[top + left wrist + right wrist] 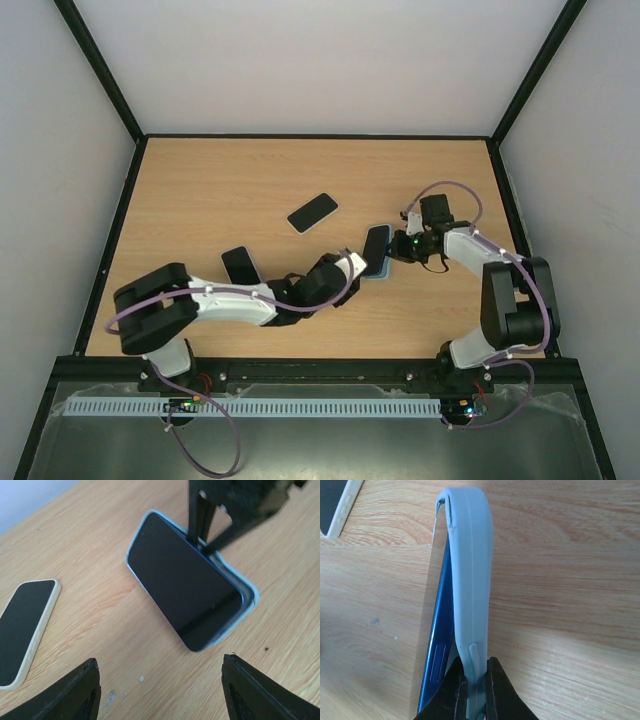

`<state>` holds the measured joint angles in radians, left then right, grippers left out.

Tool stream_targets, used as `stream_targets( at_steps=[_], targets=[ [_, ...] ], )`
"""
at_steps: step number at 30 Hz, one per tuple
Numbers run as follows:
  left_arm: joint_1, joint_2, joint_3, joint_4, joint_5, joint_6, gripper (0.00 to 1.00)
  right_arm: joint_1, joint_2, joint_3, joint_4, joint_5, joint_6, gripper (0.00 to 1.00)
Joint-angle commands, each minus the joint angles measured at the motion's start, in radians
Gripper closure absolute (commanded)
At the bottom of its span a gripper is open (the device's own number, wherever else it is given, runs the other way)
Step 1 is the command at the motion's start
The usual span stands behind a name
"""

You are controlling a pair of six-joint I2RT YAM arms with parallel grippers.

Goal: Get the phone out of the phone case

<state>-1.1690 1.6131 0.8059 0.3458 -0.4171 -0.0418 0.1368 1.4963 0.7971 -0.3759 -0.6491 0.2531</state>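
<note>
A dark blue phone sits half out of a light blue case, tilted up off the table at centre right of the top view. My right gripper is shut on the case's side edge; the phone's blue side has peeled away from the case. My left gripper is open and empty, its fingers just short of the phone's near corner. In the top view the left gripper is next to the phone and the right gripper is on its other side.
A phone in a cream case lies further back on the table; it also shows in the left wrist view and at the right wrist view's corner. Another black phone lies just behind my left arm. Black frame rails border the table.
</note>
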Motion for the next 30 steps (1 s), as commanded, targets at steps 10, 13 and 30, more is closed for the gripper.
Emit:
stream_targets(
  at_steps=[10,13,30],
  targets=[
    [-0.072,0.253,0.146,0.120,-0.151,0.309,0.35,-0.015,0.101,0.079,-0.035,-0.025,-0.016,0.98],
    [-0.072,0.297,0.167,0.143,-0.163,0.349,0.36,-0.016,0.118,0.083,-0.037,-0.044,-0.014,0.98],
    [-0.076,0.471,0.245,0.295,-0.288,0.495,0.49,-0.028,0.146,0.089,-0.044,-0.093,-0.015,0.98]
  ],
)
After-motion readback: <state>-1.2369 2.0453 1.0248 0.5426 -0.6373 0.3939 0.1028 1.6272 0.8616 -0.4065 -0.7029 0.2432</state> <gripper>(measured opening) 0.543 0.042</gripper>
